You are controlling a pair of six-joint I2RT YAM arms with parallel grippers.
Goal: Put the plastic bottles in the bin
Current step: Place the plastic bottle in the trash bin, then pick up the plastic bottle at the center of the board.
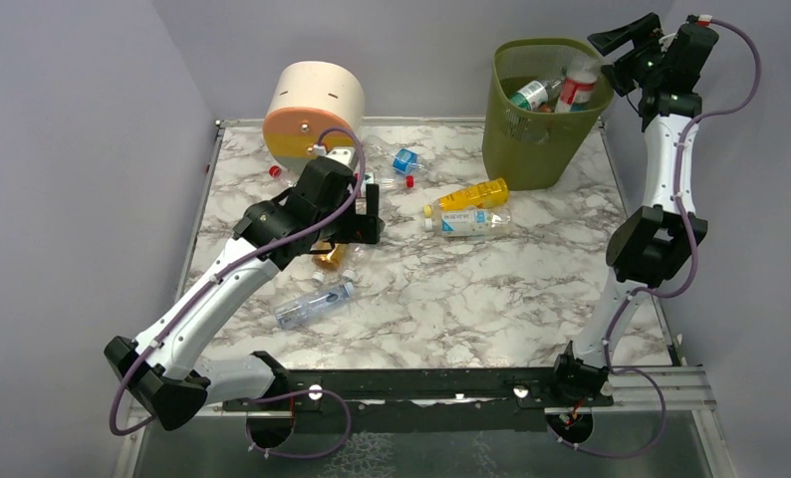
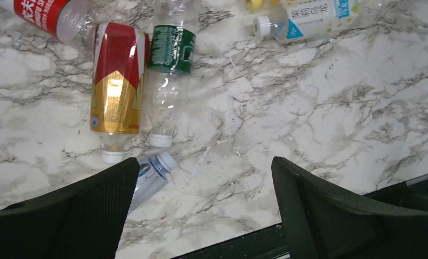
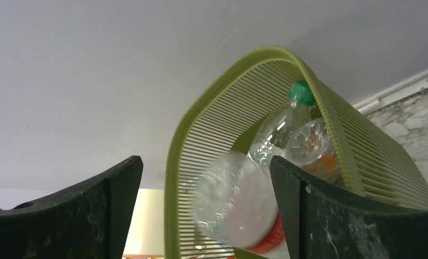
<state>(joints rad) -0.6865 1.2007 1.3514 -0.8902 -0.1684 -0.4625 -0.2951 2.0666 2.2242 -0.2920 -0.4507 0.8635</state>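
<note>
My right gripper [image 3: 205,164] hangs over the bin [image 1: 531,149] at the far right corner of the table [image 1: 451,299]. Its fingers are spread wide and grip nothing, and a red-labelled bottle [image 1: 577,88] lies just below them inside the rim, next to a green-capped bottle [image 1: 533,95]. I judge this to be the drop step of one delivery, with most of the job left. My left gripper [image 2: 205,162] is also released and empty, hovering low over a cluster of bottles just in front of the round drawer box [image 1: 314,108]. For the next move I would bring those fingers down across one body, probably the red-and-gold bottle [image 2: 116,91] or the green-labelled bottle [image 2: 168,81]. They lie side by side and touching, so I would have to pick one cleanly. A yellow bottle [image 1: 471,195] and a clear bottle [image 1: 468,223] wait mid-table, within the right arm's reach. The left arm hides part of the cluster from above, the bin's depth hides how many bottles it holds, and the dropped bottle is blurred in the right wrist view. I cannot tell whether the small red specks [image 1: 275,171] are loose caps.
</note>
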